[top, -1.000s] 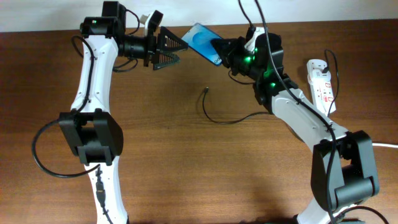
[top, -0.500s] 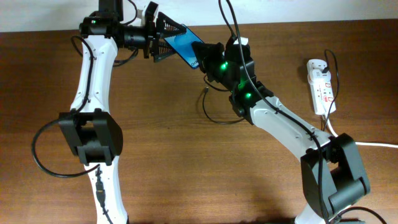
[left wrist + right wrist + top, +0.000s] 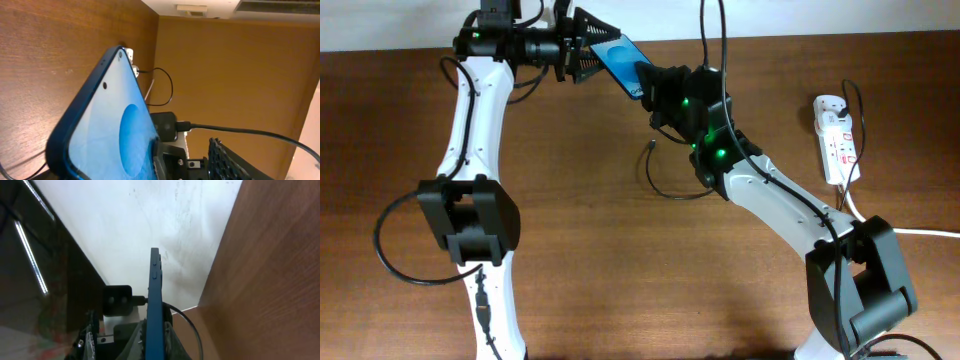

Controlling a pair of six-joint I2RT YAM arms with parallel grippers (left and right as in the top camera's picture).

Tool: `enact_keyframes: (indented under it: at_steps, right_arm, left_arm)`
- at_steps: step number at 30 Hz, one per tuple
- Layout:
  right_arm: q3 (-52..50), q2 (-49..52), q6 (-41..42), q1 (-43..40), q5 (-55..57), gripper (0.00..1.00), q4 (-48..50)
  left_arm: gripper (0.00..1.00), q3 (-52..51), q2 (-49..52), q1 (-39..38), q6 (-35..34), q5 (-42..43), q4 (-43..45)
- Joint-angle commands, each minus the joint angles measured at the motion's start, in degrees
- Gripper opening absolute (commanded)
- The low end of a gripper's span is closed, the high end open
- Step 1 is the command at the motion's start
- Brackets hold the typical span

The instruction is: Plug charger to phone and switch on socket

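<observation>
The phone (image 3: pixel 618 57) is pinched edge-on in my right claw (image 3: pixel 648 80), its other end reaching in between the spread fingers of my left claw (image 3: pixel 588 50), with the charger (image 3: pixel 670 195) lying near the right claw and the socket (image 3: pixel 837 135) well apart.

White tubular links joined by blocky black joint housings form both the left arm (image 3: pixel 470 110) and the right arm (image 3: pixel 775 195), with looping black cables (image 3: pixel 390 262), green lights (image 3: pixel 717 154) on the right arm's black wrist, and black ribbed triangular fingers (image 3: pixel 588 21) on the left gripper (image 3: pixel 605 52).
</observation>
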Motion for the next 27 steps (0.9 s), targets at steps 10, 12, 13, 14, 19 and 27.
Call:
enact_keyframes:
  at_steps: [10, 12, 13, 14, 19, 27]
  right_arm:
    - [0.7, -2.4, 3.0, 1.4, -3.3, 0.04, -0.3]
    - [0.7, -2.4, 3.0, 2.1, -3.3, 0.04, -1.6]
    - [0.7, -2.4, 3.0, 2.4, -3.1, 0.04, -1.6]
    - [0.7, -2.4, 3.0, 2.5, -3.1, 0.04, -1.7]
    - [0.7, -2.4, 3.0, 2.8, -3.2, 0.04, -4.7]
    - [0.7, -2.4, 2.6, 2.8, 0.0, 0.04, -7.6]
  left_arm:
    - [0.34, 0.2, -0.3, -1.6, -2.8, -0.3, 1.2]
    - [0.34, 0.2, -0.3, -1.6, -4.5, -0.9, 2.7]
    - [0.33, 0.2, -0.3, -1.6, -5.3, -1.1, 3.7]
    - [0.33, 0.2, -0.3, -1.6, -5.4, -1.4, 4.3]
    - [0.26, 0.2, -0.3, -1.6, -6.1, -5.4, 4.6]
    - [0.1, 0.2, -0.3, -1.6, -8.0, -4.7, 5.4]
